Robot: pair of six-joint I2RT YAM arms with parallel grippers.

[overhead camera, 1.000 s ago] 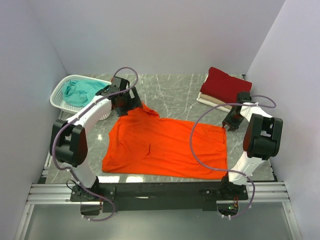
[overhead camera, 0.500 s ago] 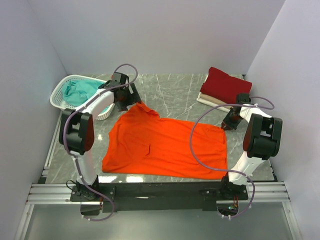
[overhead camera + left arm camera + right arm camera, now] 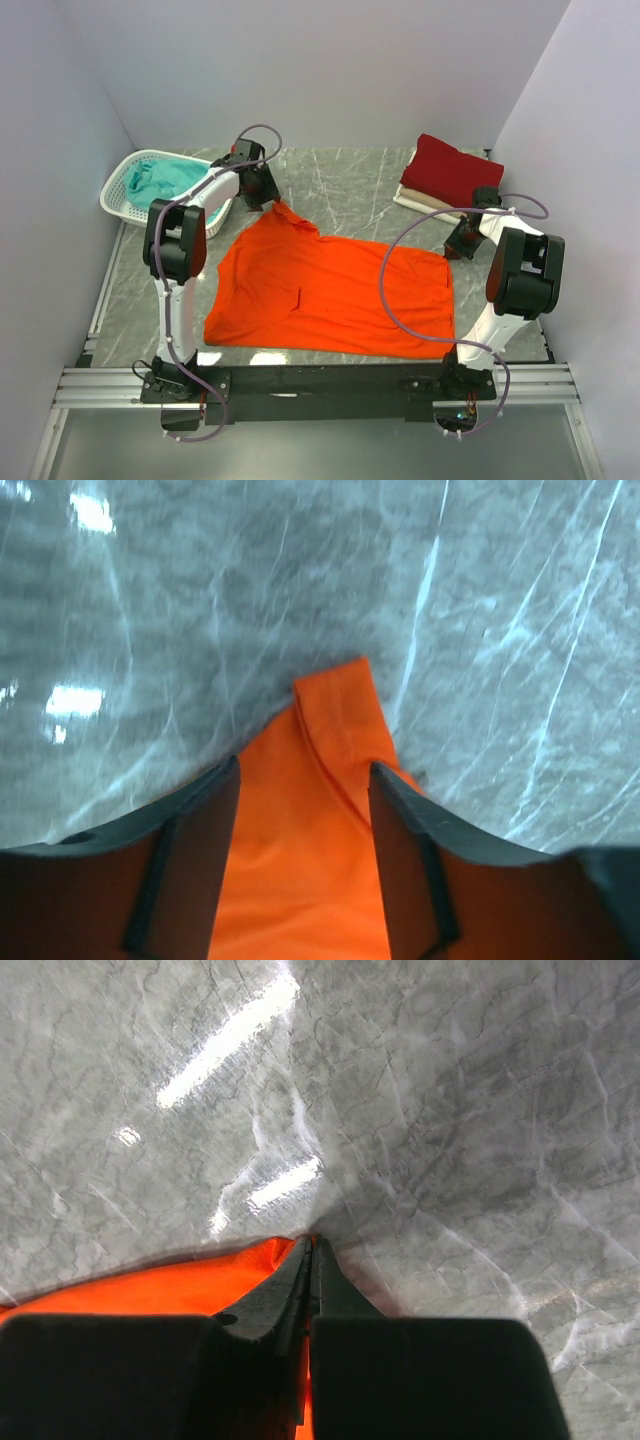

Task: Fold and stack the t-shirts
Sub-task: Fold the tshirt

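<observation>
A bright orange t-shirt [image 3: 330, 295] lies spread flat on the marble table. My left gripper [image 3: 262, 195] is at its far left corner. In the left wrist view that gripper [image 3: 305, 770] is open, its jaws straddling a folded orange tip [image 3: 340, 720] without pinching it. My right gripper [image 3: 458, 245] sits at the shirt's far right corner. The right wrist view shows this gripper [image 3: 312, 1250] shut on the orange edge [image 3: 200, 1280]. A folded dark red t-shirt [image 3: 450, 170] rests on a cream-white one [image 3: 420, 203] at the back right. The teal t-shirt [image 3: 160, 180] lies in the basket.
A white lattice basket [image 3: 118, 190] stands at the back left against the wall. Walls close in the table on the left, back and right. The arm bases and a metal rail [image 3: 320, 385] run along the near edge.
My left gripper has moved farther back along the orange corner and its jaws have narrowed. My right gripper has closed onto the shirt's far right corner. The shirt has barely shifted.
</observation>
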